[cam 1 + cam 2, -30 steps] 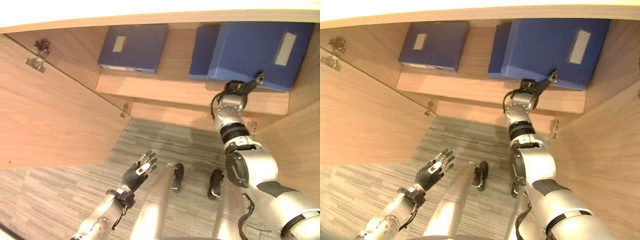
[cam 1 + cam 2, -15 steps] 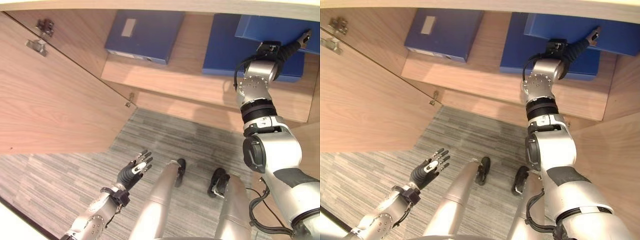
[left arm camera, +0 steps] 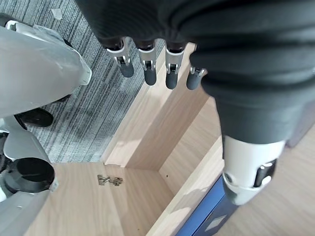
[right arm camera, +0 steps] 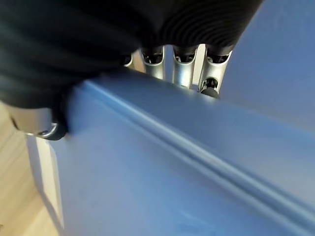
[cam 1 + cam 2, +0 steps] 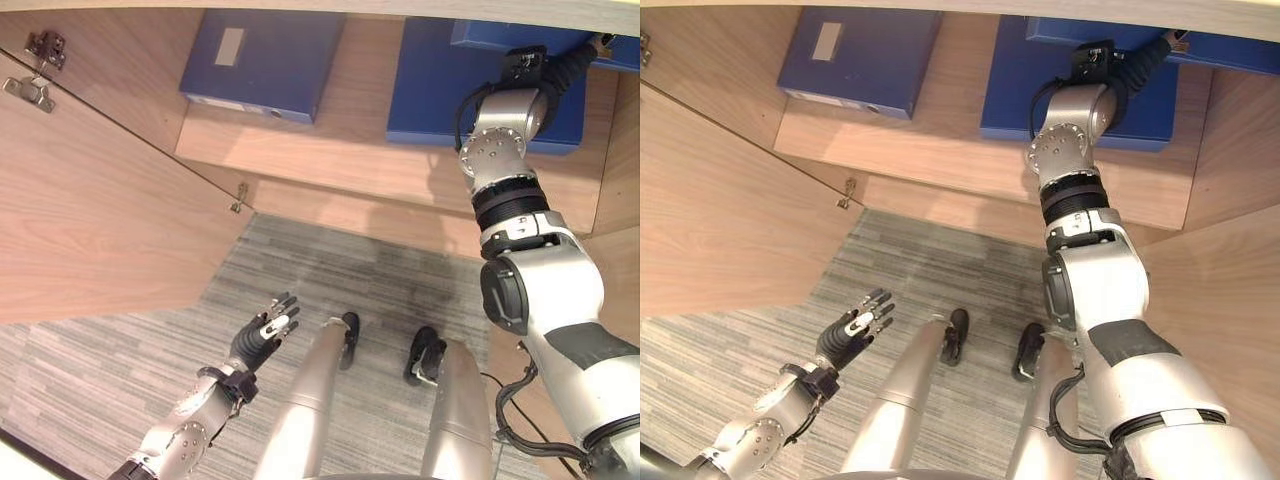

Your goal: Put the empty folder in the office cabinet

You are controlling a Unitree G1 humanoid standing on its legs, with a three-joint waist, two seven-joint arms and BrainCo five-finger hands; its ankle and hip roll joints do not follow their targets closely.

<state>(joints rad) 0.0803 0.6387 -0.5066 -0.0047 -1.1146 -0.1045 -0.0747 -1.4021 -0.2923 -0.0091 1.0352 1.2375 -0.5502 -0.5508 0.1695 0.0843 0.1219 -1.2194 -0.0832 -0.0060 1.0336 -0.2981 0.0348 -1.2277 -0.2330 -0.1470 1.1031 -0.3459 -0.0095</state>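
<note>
Grey striped carpet (image 5: 120,370) ran up to the open wooden office cabinet (image 5: 330,165), whose door (image 5: 90,200) stood swung out to our left. We took the cabinet's shelf (image 5: 940,150) as our landmark. At the shelf's left end a blue folder (image 5: 262,60) lay flat with a pale label on its cover. At its right end a second blue folder (image 5: 1025,80) lay flat, and on top of that one, toward the back, we held the empty folder (image 5: 1240,50) with our right hand (image 5: 1145,60), the arm stretched deep over the shelf. In the right wrist view the fingers (image 4: 184,73) reached over the folder's far edge with the thumb on its near face, pinching it. Our left hand (image 5: 262,335) hung low over the carpet, well short of the shelf, fingers straight and spread, holding nothing.
</note>
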